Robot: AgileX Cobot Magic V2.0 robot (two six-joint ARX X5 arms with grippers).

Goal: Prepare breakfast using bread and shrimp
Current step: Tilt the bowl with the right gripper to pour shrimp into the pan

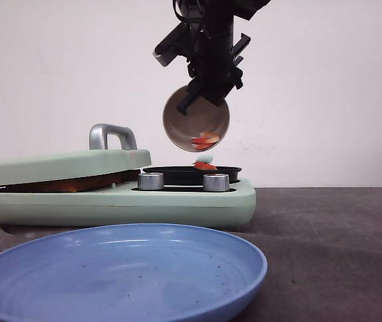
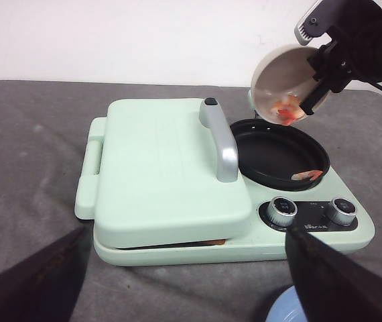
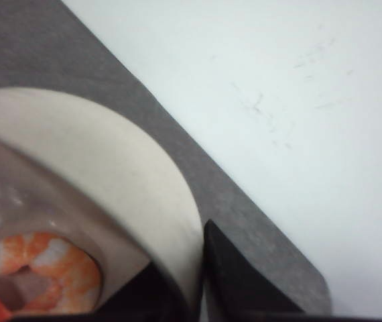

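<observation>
My right gripper [image 1: 201, 90] is shut on the rim of a cream bowl [image 1: 196, 119], holding it tipped above the black round pan [image 1: 201, 172] of a mint-green breakfast maker [image 1: 117, 201]. Orange-red shrimp [image 1: 204, 141] lie at the bowl's low edge, and one shrimp [image 2: 305, 176] is in the pan. In the right wrist view the fingers [image 3: 244, 282] pinch the bowl wall beside the shrimp [image 3: 47, 272]. A brown bread edge [image 1: 64, 184] shows under the closed lid [image 2: 167, 157]. My left gripper [image 2: 191, 288] hangs open in front of the appliance, holding nothing.
A large blue plate [image 1: 120, 272] sits at the table's near edge, in front of the appliance. Two silver knobs [image 2: 282, 209] are on the appliance's front right. The lid carries a raised silver handle [image 2: 219, 137]. Dark grey cloth [image 1: 332, 228] covers the table.
</observation>
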